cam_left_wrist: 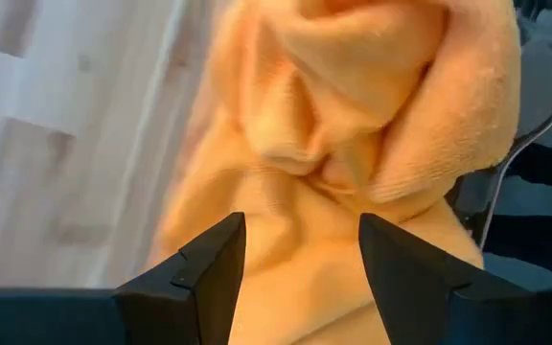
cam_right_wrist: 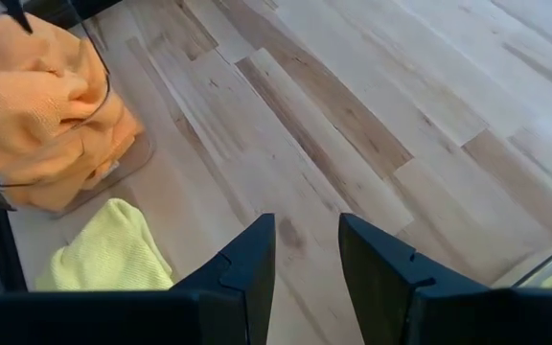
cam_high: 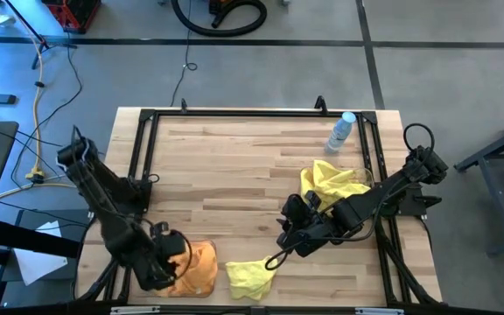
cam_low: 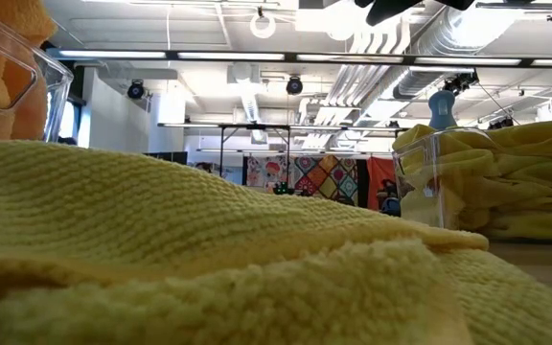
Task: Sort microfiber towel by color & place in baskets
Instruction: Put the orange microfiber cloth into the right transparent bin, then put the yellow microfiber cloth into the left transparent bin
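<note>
1. High view: on the wooden tabletop (cam_high: pixel 234 166), one loose yellow towel (cam_high: pixel 250 277) lies at about 6 o'clock, near the front edge. The orange towels (cam_high: pixel 201 267) are heaped in their clear basket at 7 o'clock, with the left hand (cam_high: pixel 166 262) right over them. The yellow towels (cam_high: pixel 332 182) fill the other basket at 3 o'clock, below the blue-capped bottle (cam_high: pixel 342 131). The right hand (cam_high: pixel 289 234) hovers between that basket and the loose towel.
2. Low view: the loose yellow towel fills the foreground; the orange basket (cam_low: pixel 27 81) stands at 10 o'clock, the yellow basket (cam_low: pixel 439 182) at 3 o'clock.
3. Left wrist view: the left hand's fingers (cam_left_wrist: pixel 209 268) are spread, just above the orange pile, pinching nothing.
4. Right wrist view: the right hand's fingers (cam_right_wrist: pixel 252 254) stand partly apart and empty over bare wood, the loose towel near.

Judgement: the last yellow towel is the step in hand. Next, the right hand should drop onto it, pinch it, and carry it to the 3 o'clock basket.
</note>
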Tool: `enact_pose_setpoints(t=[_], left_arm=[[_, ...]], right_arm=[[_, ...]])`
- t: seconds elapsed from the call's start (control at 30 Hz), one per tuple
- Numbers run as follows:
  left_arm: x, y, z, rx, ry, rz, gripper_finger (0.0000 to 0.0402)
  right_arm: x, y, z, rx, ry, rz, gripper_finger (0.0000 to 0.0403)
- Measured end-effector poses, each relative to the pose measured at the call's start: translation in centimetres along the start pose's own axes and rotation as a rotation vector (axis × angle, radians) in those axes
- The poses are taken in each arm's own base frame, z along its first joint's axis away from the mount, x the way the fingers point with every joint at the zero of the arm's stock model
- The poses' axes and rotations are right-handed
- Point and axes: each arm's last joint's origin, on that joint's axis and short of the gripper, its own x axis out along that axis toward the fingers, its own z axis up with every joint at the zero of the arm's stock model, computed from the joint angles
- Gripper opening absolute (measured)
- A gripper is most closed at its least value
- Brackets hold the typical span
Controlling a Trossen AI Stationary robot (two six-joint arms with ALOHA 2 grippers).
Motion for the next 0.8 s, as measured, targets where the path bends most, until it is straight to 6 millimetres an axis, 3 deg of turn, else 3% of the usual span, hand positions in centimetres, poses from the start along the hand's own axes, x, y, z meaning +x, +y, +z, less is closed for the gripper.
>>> enact_pose_setpoints(t=[0.23,0.37,0.6,0.8], left_arm=[[-3.3,2.1,0.0,0.076,-0.122,0.021,0.019],[-5.0,3.6,0.0,0.13,-0.197,0.052,0.019],[-7.2,5.9,0.1,0.221,-0.286,0.108,0.018],[-7.8,8.2,-0.4,0.28,-0.336,0.117,0.017]], right_arm=[[0.0,0.8,-0.1,-0.02,0.097,0.136,0.0114],[0.2,2.0,0.1,-0.023,0.065,0.231,0.0114],[3.5,4.9,-0.2,-0.039,0.001,0.363,0.0117],[5.4,7.0,0.5,-0.024,0.048,0.342,0.0144]])
